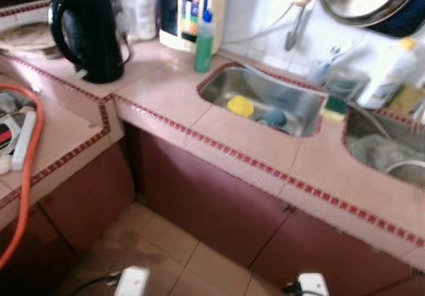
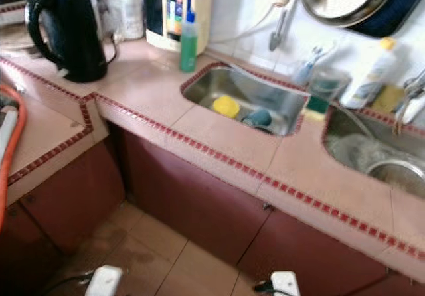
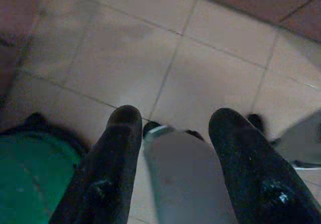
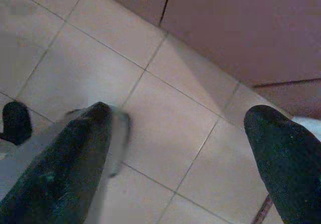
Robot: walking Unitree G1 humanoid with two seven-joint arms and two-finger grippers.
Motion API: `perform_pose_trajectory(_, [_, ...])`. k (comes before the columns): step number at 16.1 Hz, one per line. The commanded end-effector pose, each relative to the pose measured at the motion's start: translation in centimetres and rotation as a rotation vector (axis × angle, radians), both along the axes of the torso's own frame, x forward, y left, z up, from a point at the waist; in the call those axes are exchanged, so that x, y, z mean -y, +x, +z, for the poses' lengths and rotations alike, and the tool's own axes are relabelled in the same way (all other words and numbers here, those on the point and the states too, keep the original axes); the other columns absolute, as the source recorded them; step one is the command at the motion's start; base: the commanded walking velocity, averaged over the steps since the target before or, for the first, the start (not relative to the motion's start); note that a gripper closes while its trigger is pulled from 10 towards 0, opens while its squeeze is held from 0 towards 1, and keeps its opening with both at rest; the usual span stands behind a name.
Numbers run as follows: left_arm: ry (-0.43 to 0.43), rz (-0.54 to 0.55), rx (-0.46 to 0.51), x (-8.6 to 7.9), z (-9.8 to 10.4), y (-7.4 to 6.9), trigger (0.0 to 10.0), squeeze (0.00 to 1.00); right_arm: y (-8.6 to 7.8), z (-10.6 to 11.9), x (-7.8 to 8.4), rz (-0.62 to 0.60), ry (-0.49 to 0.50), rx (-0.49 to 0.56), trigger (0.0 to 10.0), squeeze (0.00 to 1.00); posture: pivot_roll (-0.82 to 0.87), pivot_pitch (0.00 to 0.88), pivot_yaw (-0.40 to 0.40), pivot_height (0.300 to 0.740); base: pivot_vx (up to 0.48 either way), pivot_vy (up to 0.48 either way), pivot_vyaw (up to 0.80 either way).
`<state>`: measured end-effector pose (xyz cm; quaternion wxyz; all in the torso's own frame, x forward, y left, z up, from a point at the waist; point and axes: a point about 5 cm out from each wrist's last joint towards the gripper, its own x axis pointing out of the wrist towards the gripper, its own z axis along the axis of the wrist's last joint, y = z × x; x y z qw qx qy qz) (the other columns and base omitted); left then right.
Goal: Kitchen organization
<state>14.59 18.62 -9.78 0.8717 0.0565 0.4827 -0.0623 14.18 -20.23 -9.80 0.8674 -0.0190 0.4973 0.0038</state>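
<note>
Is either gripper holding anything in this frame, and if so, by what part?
Nothing is held. The left gripper and right gripper both hang open over the floor tiles, with nothing between their fingers.

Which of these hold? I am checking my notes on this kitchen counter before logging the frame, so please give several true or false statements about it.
1. The black kettle stands on the counter. True.
2. The green bottle lies inside the sink. False: it stands upright on the counter beside it.
3. A yellow item sits in the sink. True.
4. The left gripper holds the kettle. False: it is open, pointing at the floor.
</note>
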Motion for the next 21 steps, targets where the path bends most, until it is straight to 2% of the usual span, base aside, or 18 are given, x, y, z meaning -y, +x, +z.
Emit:
perform_pose_trajectory(1, [-0.030, -0.028, 0.002, 1.5, 0.0, 0.3, 10.0, 0.00, -0.1, 0.1, 1.0, -0.012, -0.029, -0.007, 10.0, 0.00, 0.03, 0.000, -0.082, 0.732, 0.000, -0.368, 0.00])
perform_pose_trajectory(5, [-0.042, 0.006, 0.006, 1.5, 0.0, 0.6, 10.0, 0.00, -0.3, 0.0, 1.0, -0.031, -0.024, -0.022, 10.0, 0.00, 0.03, 0.000, -0.080, 0.732, 0.000, -0.092, -0.23])
perform_pose_trajectory(13, [-0.059, 0.037, 0.000, 1.5, 0.1, 0.8, 10.0, 0.00, -1.1, -0.2, 1.2, -0.045, -0.026, -0.054, 10.0, 0.00, 0.03, 0.000, -0.086, 0.732, 0.000, 0.000, -0.71])
perform_pose_trajectory(16, [-0.053, 0.038, -0.003, 1.5, 0.1, 0.9, 10.0, 0.00, -1.5, -0.3, 1.4, -0.045, -0.030, -0.067, 10.0, 0.00, 0.03, 0.000, -0.086, 0.732, 0.000, 0.452, -0.66])
perform_pose_trajectory(19, [-0.041, 0.029, 0.001, 1.5, 0.1, 1.0, 10.0, 0.00, -1.9, -0.5, 1.5, -0.046, -0.035, -0.080, 10.0, 0.00, 0.03, 0.000, -0.087, 0.732, 0.000, 0.000, -0.64])
perform_pose_trajectory(21, [-0.028, 0.036, -0.015, 1.4, 0.1, 0.9, 10.0, 0.00, -1.9, -0.4, 1.6, -0.054, -0.033, -0.072, 10.0, 0.00, 0.03, 0.000, -0.088, 0.732, 0.000, 0.000, 0.00])
